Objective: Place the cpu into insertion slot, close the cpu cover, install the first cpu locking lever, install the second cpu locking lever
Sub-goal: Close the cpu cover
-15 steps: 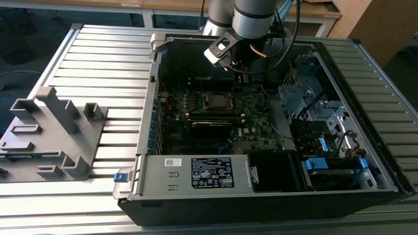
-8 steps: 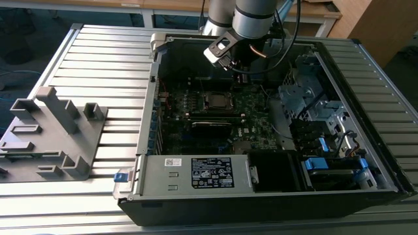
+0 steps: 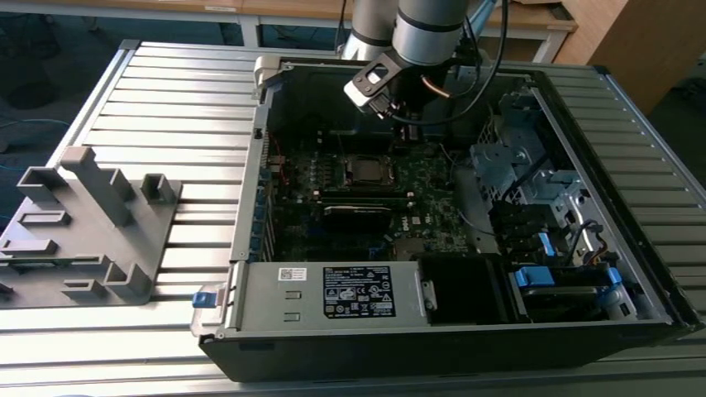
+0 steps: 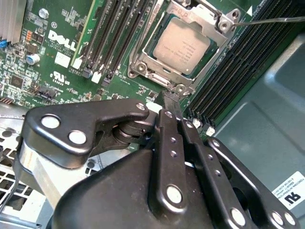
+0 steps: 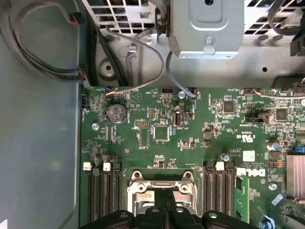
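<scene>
Hovering over the motherboard (image 5: 157, 138), your gripper (image 4: 170, 101) has its fingers drawn together with nothing visible between them, tips just beside a corner of the cpu cover (image 4: 141, 50). Just beyond them the cpu (image 4: 182, 45) lies flat in the insertion slot (image 4: 164, 80), the cover down around it. White lettering marks the board; a printed label (image 3: 356, 291) shows in the exterior view.

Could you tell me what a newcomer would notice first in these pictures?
The open computer case in the middle of the exterior view stands out first, with the robot arm reaching down into it. In the second wrist view, the silver cpu lies framed by the cpu cover, the shut black hand close beside it.
</scene>
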`<move>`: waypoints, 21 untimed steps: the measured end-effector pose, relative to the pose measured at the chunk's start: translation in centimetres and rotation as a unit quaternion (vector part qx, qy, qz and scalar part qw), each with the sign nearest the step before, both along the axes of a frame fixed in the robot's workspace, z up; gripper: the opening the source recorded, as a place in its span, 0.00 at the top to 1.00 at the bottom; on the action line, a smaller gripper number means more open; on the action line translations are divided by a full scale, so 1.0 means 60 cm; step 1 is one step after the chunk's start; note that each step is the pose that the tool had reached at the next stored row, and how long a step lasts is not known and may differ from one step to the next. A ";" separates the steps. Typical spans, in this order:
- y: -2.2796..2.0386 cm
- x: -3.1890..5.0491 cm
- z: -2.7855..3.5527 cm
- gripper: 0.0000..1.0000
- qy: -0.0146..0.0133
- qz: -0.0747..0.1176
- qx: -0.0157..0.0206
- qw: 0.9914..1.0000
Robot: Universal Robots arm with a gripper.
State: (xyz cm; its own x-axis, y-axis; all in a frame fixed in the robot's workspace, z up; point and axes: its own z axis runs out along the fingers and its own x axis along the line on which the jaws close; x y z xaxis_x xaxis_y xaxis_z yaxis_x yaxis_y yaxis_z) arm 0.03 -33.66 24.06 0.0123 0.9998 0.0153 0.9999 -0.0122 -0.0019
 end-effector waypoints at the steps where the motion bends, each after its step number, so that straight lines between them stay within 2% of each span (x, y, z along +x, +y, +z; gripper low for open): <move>1: 0.0000 0.000 0.000 0.89 0.000 0.000 0.000 1.000; 12: 0.0000 -0.001 -0.001 0.89 0.001 0.000 0.000 1.000; 21: 0.0000 -0.018 -0.004 0.89 0.001 0.000 0.000 1.000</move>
